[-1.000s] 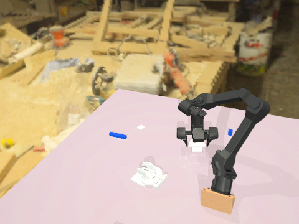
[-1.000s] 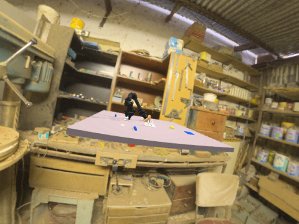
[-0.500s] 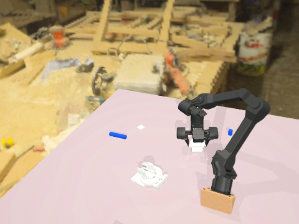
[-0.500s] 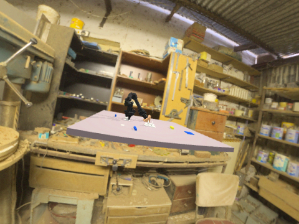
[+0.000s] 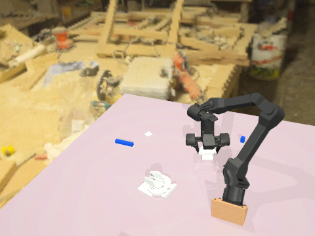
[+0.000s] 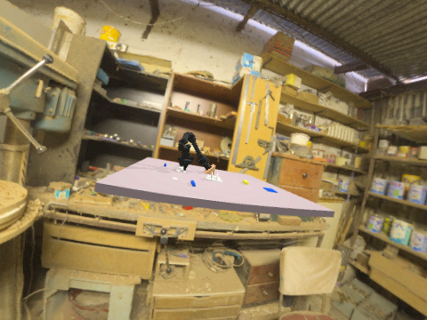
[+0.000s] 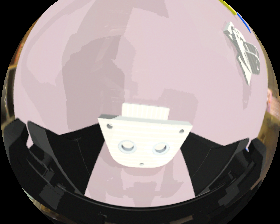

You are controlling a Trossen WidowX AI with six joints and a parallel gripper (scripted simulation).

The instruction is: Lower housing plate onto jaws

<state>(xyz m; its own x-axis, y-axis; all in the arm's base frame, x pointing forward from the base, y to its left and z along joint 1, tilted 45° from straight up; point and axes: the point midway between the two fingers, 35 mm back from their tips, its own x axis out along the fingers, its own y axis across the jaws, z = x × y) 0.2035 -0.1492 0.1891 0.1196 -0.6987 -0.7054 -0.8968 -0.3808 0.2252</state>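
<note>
The white housing plate has two round holes and small corner holes, with a ribbed block at its far edge. My gripper is shut on the housing plate, one black finger at each side edge. The plate is on or close above the table; which of the two I cannot tell. The white base with the two upright jaws stands away from the gripper, left and nearer the camera in the top view. It is small in the exterior view. The pins and stubs are too small to make out.
A blue bar and a thin white square lie left of the gripper in the top view. A small blue block lies to its right. A yellow piece and a flat blue piece lie beyond the base.
</note>
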